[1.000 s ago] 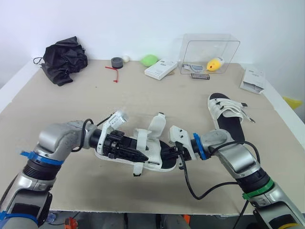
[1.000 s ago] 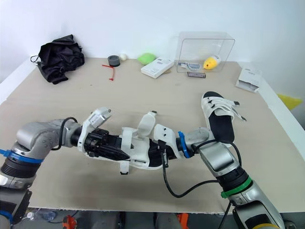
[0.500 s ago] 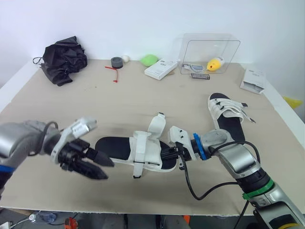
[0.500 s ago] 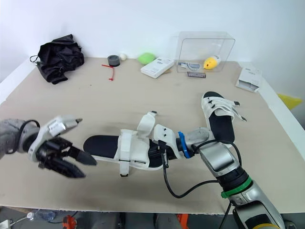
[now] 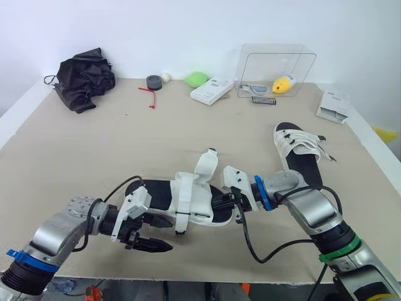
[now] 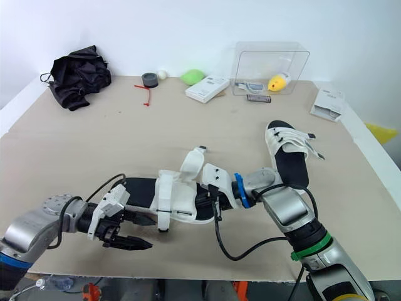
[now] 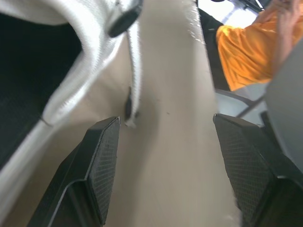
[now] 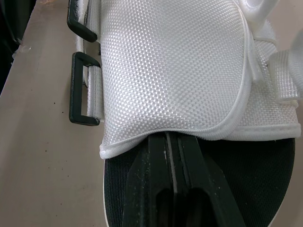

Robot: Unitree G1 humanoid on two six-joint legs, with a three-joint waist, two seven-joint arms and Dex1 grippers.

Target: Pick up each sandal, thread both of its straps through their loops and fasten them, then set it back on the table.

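My left pincer gapes apart beside the white woven-mesh, black-soled sandal; my right pincer, pressed together, lies under its flap.

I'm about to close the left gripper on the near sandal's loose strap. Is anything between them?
Nothing visible. The left gripper, open, faces the strap hanging off the sandal's side, with just bare table between them.

Along the far edge of the table, from left to right, lie a black fabric bundle, a dark tape roll, a green object, a white box, a clear container holding a yellow item, and a white packet.
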